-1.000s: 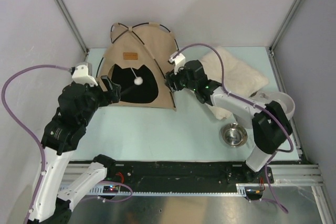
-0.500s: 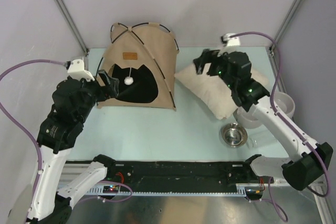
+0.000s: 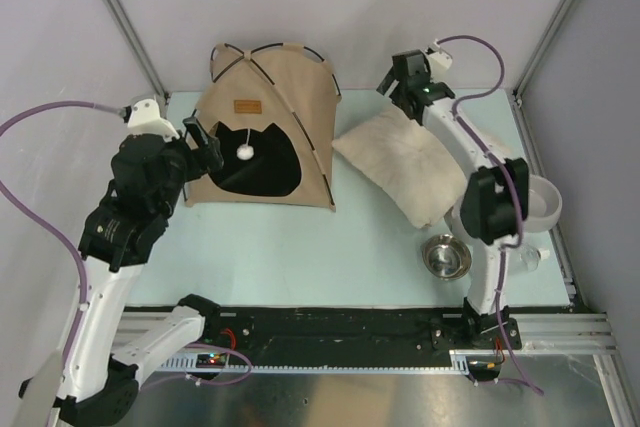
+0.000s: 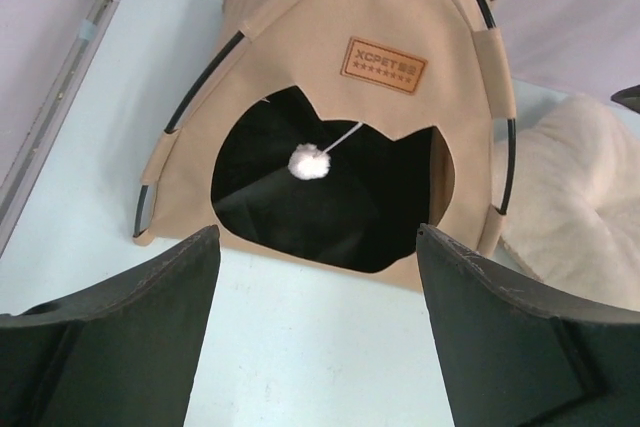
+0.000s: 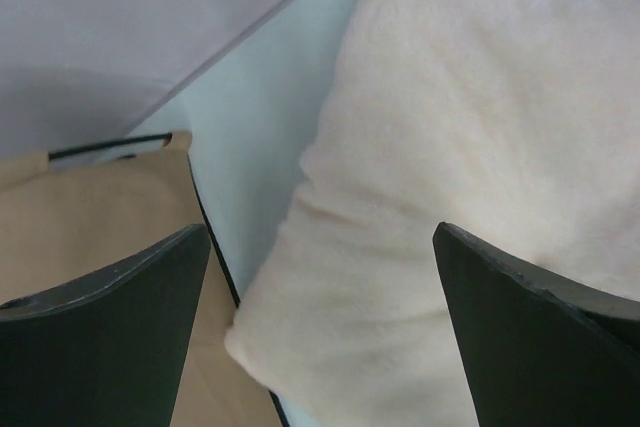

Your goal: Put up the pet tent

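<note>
- Placement: the tent (image 3: 265, 137) stands erected at the rear left of the counter (image 3: 300, 247), with its doorway facing the arms.
- Frame: thin black poles (image 3: 222, 51) cross at the apex and run down the fabric edges.
- Fittings: a brown label (image 3: 245, 106) sits above the doorway, and a white pom-pom (image 3: 243, 151) hangs in the opening.
- Arm 1: the left gripper (image 3: 205, 142) hovers just beside the front left corner of the tent, jaws wide and holding nothing.
- Arm 2: the right gripper (image 3: 398, 77) is raised over the rear of the counter, above the far edge of the pillow (image 3: 405, 162), jaws wide and empty.
- Surroundings: the pillow lies flat just beside the right edge of the tent. A steel bowl (image 3: 445, 255) and a white bowl (image 3: 540, 202) stand at the right.
</note>
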Robot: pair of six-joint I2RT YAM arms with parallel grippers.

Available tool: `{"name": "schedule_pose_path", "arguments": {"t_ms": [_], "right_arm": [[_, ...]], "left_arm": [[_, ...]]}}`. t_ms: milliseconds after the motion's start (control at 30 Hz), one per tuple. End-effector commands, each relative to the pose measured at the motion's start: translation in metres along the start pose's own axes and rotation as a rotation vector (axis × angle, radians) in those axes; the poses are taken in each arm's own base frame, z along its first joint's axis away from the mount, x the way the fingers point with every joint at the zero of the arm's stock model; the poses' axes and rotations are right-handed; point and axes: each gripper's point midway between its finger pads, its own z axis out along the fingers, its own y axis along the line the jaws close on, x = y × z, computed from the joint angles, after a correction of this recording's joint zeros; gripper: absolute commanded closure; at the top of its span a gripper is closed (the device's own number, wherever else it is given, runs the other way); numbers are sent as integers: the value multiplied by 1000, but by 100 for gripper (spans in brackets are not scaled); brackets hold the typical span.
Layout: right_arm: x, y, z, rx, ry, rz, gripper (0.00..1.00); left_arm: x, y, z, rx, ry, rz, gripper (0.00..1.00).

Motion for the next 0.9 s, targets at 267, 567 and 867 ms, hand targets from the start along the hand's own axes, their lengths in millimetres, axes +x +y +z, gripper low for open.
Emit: {"name": "schedule_pose_path", "arguments": {"t_ms": [267,567,867], "right_arm": [[52,-33,83,323,48,240,1],[88,-49,114,323,140,232,6],[95,-51,128,289,176,222,95]], "left_arm": [[-20,11,23,-149,-46,-31,17],[-20,17,27,-197,-49,-8,17],[-22,20,21,-196,-64,-9,17]]}}
